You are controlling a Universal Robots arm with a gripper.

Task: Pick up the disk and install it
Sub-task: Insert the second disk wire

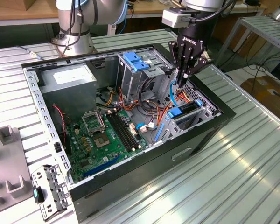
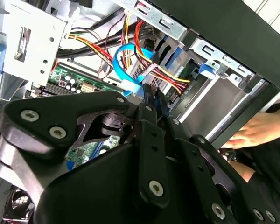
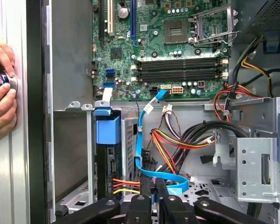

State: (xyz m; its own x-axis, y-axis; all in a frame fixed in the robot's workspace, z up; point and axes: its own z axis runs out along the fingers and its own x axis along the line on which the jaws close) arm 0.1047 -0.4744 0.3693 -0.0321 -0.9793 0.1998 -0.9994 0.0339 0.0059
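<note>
Your work surface is a ribbed aluminium table (image 1: 252, 154), and on it lies an open black computer case (image 1: 144, 168). I go by the exterior view's left to its right. First, inside the case, comes the large grey metal box with a white sticker (image 1: 67, 80), then the green motherboard (image 1: 102, 135), then a silver drive cage with a blue plastic latch plate (image 1: 139, 60) on top.

The black gripper (image 1: 183, 79) hangs over the drive bay at the right end of the case. Its fingers (image 2: 151, 100) are pressed together, and I see no disk between them, only a light blue flat cable (image 3: 142, 135) close by.

The disk (image 1: 183, 112), I judge, is the dark slab with blue plastic rails that stands on edge in this bay, just under the gripper. Red and yellow wires (image 3: 123, 184) reach it. So the installing looks almost finished; whether the disk is fully seated I cannot tell.

A person's hand (image 3: 2, 88) rests outside the case wall.
</note>
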